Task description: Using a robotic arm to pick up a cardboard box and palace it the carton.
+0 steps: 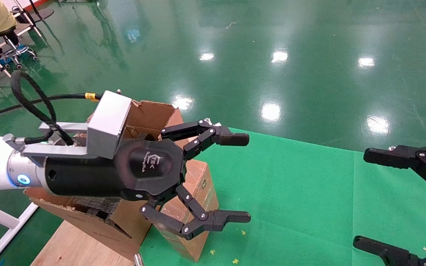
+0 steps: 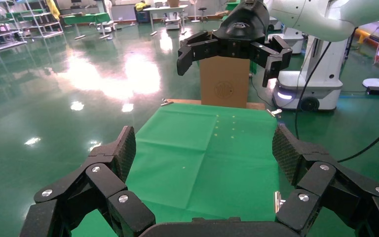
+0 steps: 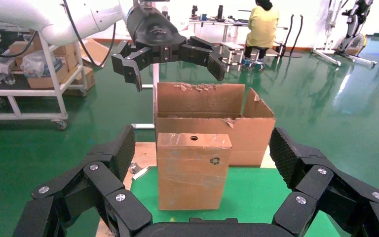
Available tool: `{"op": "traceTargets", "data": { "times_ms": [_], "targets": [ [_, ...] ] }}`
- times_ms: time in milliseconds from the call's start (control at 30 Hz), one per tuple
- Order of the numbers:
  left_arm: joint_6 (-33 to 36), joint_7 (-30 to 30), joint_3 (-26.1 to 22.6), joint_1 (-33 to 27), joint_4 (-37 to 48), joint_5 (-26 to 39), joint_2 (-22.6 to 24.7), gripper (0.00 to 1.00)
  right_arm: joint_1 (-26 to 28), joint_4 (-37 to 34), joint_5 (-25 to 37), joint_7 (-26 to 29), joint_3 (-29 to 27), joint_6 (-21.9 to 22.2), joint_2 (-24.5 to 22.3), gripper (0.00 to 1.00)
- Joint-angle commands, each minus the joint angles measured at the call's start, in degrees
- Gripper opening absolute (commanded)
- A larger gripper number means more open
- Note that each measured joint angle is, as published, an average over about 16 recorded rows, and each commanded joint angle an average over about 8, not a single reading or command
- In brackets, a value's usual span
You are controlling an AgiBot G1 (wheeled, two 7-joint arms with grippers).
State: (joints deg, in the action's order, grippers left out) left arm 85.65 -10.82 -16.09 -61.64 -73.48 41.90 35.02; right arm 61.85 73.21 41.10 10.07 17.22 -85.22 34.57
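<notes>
While my left hand hangs spread and empty over the box, I see the box standing upright on the green tabletop, just against the carton behind it. My right hand waits well apart, fingers splayed, holding nothing.

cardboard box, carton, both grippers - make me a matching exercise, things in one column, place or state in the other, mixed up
Things
1. cardboard box
2. carton
3. left gripper
4. right gripper

Places or states
A. open, at the right edge of the head view, over the green cloth
B. upright on the green cloth, round hole on top
C. open in the air above the cardboard box
D. behind the cardboard box, ragged torn flaps

Pairs: 1-B, 2-D, 3-C, 4-A
</notes>
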Motion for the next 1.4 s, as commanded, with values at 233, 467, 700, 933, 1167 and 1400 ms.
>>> {"op": "traceTargets", "data": {
  "times_ms": [233,467,700,933,1167,1400],
  "targets": [
    [0.0,0.0,0.0,0.0,0.0,0.0,0.0,1.00,0.0,0.0,0.0,0.0,0.0,0.0,0.0,1.00],
    [0.0,0.0,0.0,0.0,0.0,0.0,0.0,1.00,0.0,0.0,0.0,0.0,0.0,0.0,0.0,0.56],
    [0.0,0.0,0.0,0.0,0.0,0.0,0.0,1.00,0.0,0.0,0.0,0.0,0.0,0.0,0.0,0.00],
    [0.2,-1.2,-0.9,-1.1,-0.5,2.6,-1.2,1.00,0.0,0.0,0.0,0.0,0.0,0.0,0.0,0.00],
    [0.6,-8.9,-5.0,-6.6,-2.2,11.7,-3.7,1.00,0.0,0.0,0.0,0.0,0.0,0.0,0.0,0.00],
    [2.3,-20.2,-10.4,-14.3,-3.3,22.2,-4.6,1.00,0.0,0.0,0.0,0.0,0.0,0.0,0.0,0.00]
  ]
}}
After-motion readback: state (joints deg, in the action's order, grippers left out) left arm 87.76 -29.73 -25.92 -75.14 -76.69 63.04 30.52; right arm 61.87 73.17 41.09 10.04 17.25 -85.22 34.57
